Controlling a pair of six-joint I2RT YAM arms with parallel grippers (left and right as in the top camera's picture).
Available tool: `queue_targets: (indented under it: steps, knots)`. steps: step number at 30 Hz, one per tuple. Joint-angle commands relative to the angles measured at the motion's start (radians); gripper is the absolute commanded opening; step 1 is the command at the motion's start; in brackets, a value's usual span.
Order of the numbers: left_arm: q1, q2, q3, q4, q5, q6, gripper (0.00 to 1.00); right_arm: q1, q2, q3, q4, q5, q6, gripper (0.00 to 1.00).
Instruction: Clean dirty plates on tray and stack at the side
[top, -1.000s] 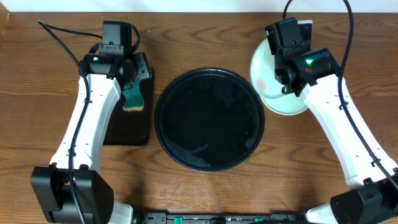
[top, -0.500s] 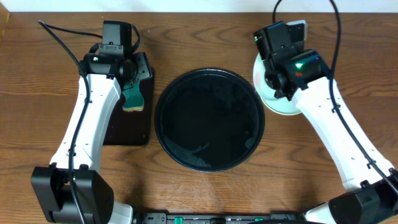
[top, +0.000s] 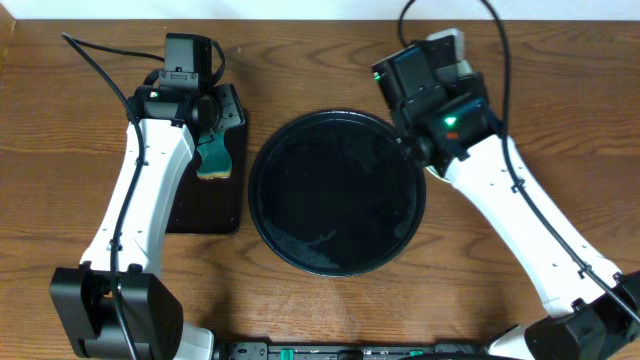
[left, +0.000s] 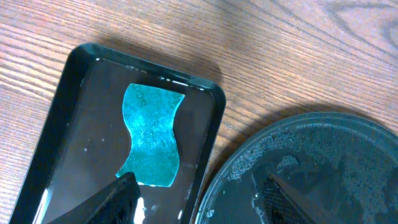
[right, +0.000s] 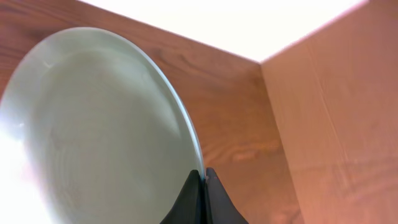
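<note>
My right gripper (right: 204, 177) is shut on the rim of a pale mint-blue plate (right: 93, 137) and holds it tilted up off the table. In the overhead view this gripper (top: 430, 95) is over the back right rim of the large round black tray (top: 337, 230), and the arm hides almost all of the plate. The tray is wet and holds no plates; it also shows in the left wrist view (left: 323, 168). My left gripper (left: 205, 205) is open and empty above the rectangular tray; it also shows in the overhead view (top: 205, 115). The other plates are out of view.
A teal sponge (top: 214, 157) lies in a small rectangular black tray (top: 205, 210) left of the round tray; both also show in the left wrist view, the sponge (left: 152, 137) and the tray (left: 68, 124). A wall runs along the table's back edge (right: 323, 124).
My right arm has lifted the plate off the table at the right and carried it left toward the round tray, tilting it. The left arm has not moved.
</note>
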Motion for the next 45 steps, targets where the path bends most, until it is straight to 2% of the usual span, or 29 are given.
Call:
queue_targets:
  steps: [1, 14, 25, 28, 35, 39, 42, 45]
  knots:
    - [0.0, 0.011, -0.009, 0.001, -0.001, 0.016, 0.65, 0.05, -0.002, 0.007, 0.027, 0.076, -0.076, 0.01]
    - [0.0, 0.011, -0.009, 0.001, -0.001, 0.016, 0.65, 0.138, -0.002, 0.007, 0.114, 0.434, -0.114, 0.01]
    - [0.0, 0.011, -0.009, 0.001, -0.001, 0.016, 0.65, 0.165, -0.002, 0.007, 0.182, 0.447, -0.114, 0.01]
    - [0.0, 0.011, -0.009, 0.001, -0.001, 0.016, 0.65, 0.164, -0.002, 0.007, 0.154, 0.327, -0.114, 0.01]
    - [0.0, 0.011, -0.009, 0.001, -0.001, 0.016, 0.65, 0.09, -0.002, 0.007, 0.084, -0.192, -0.07, 0.01]
    - [0.0, 0.011, -0.009, 0.0, -0.001, 0.016, 0.65, -0.062, -0.002, 0.007, 0.061, -0.542, -0.001, 0.01]
    - [0.0, 0.011, -0.009, 0.0, -0.001, 0.016, 0.65, -0.234, -0.002, 0.007, 0.04, -0.816, 0.03, 0.01]
    - [0.0, 0.011, -0.009, 0.0, -0.001, 0.017, 0.65, -0.395, -0.002, 0.007, 0.006, -0.968, 0.058, 0.01]
